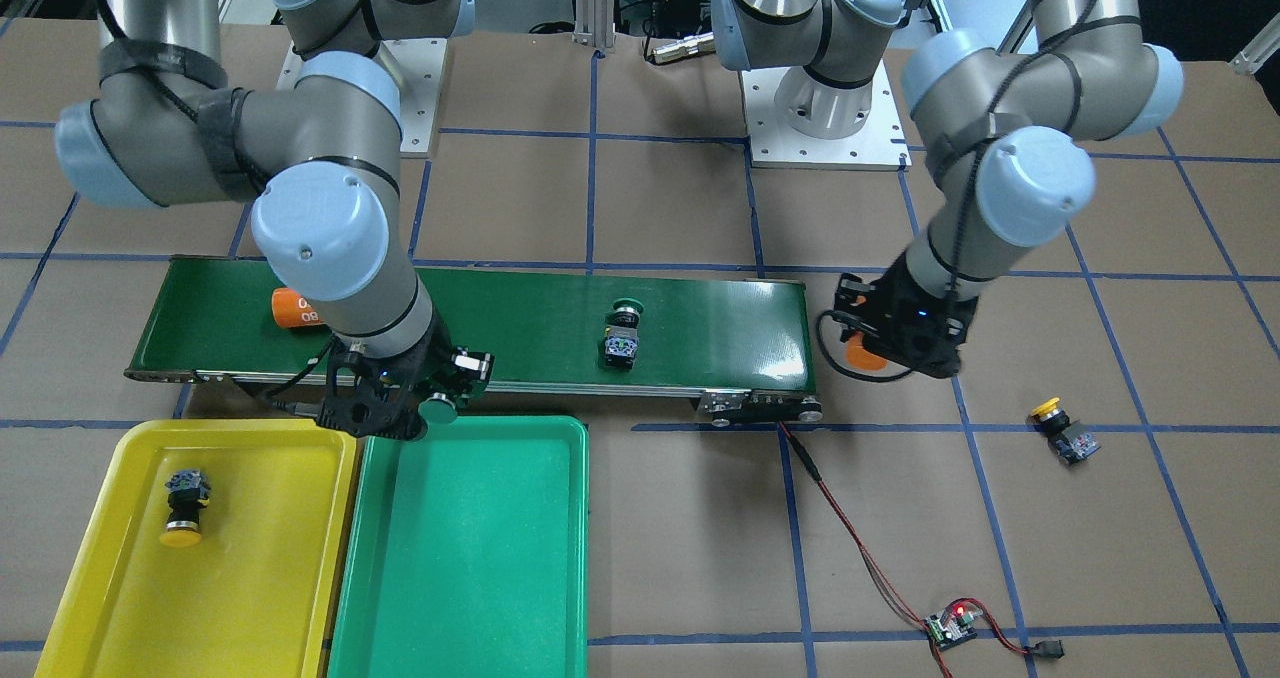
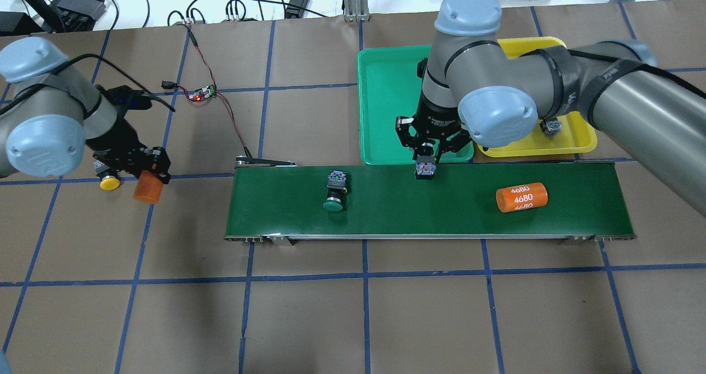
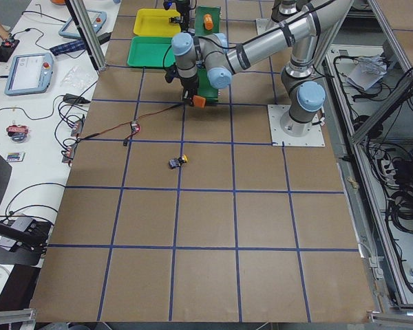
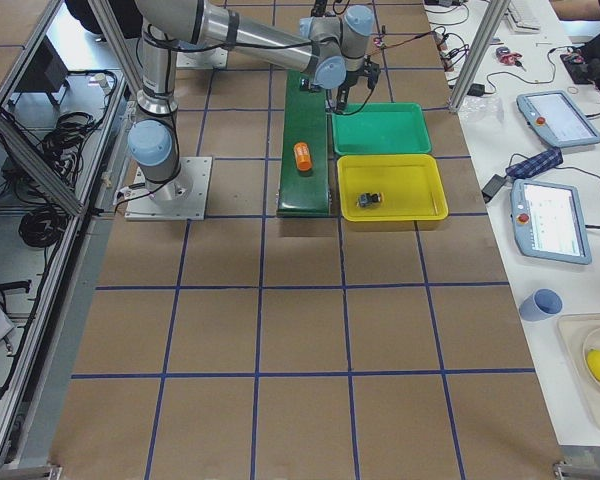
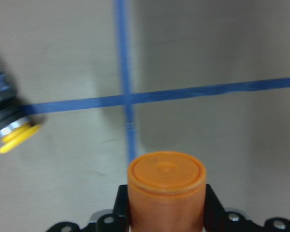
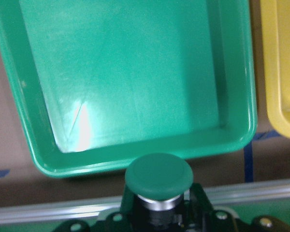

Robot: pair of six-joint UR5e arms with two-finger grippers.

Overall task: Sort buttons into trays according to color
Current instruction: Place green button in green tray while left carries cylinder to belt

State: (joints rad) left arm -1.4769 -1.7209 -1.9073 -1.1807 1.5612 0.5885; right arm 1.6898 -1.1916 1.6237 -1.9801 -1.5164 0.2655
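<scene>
Currently the yellow tray holds one yellow button, the right claw pinches a green button at the rim of the green tray nearest the belt, and the left claw pinches an orange cylinder beside a second yellow button on the tabletop.

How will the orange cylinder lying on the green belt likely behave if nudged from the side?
The orange cylinder lies on its side on the flat belt, so it would probably roll. A matching cylinder gripped in the left hand shows no dent, so it is likely stiff. Its smooth round wall may be somewhat slippery.
</scene>
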